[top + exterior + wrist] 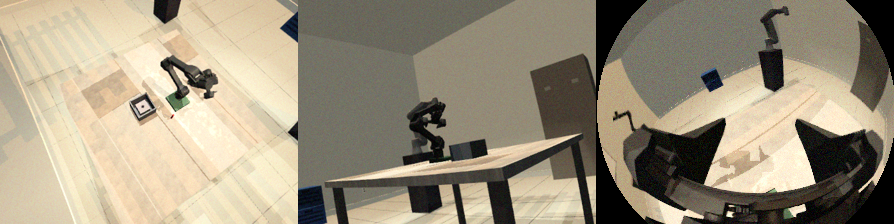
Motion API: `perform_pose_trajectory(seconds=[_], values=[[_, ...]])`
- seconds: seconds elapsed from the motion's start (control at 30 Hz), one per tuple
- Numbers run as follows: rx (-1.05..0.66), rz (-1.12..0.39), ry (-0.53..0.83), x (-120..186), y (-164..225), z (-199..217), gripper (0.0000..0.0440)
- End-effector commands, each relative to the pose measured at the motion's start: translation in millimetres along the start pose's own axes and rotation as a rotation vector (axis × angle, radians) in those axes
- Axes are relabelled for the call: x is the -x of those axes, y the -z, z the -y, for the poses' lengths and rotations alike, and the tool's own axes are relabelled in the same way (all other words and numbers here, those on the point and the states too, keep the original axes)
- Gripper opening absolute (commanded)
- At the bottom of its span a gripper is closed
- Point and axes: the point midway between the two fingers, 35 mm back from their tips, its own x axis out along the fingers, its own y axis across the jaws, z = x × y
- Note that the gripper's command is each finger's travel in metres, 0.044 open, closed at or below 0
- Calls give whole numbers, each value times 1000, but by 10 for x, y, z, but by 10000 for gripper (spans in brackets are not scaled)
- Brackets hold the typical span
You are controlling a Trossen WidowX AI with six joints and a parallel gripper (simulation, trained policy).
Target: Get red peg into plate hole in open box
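"Seeing anything inside our box point(151, 112) point(461, 152)?"

"Only the pale plate point(139, 109), its dark hole showing. Our red peg point(172, 116) lies outside, near the green base plate point(176, 107); our gripper point(212, 93) point(760, 121) gapes wide, holding nothing."

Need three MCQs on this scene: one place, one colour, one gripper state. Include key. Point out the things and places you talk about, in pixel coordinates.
1. Where is the red peg point(172, 116)?
A) in the box
B) on the table, outside the box
C) on the green plate

2. Colour of the plate under the arm's base?
A) green
B) blue
C) yellow

3. Gripper point(213, 87) point(761, 121) state?
A) shut on the peg
B) shut, nothing held
C) open, nothing held

1 B: the top view shows it beside the box point(146, 116) point(461, 152).
2 A: the base stands on a green plate point(172, 104).
3 C: wrist view shows fingers wide apart, nothing between.
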Motion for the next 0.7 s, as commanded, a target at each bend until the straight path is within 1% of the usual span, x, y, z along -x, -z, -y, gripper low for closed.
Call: perform_pose_trajectory(seconds=[0.0,0.3,0.67], values=[[-90,-10,96,36,-21,180,440],[-323,-26,307,158,25,580,440],[-621,-19,551,394,154,996,440]])
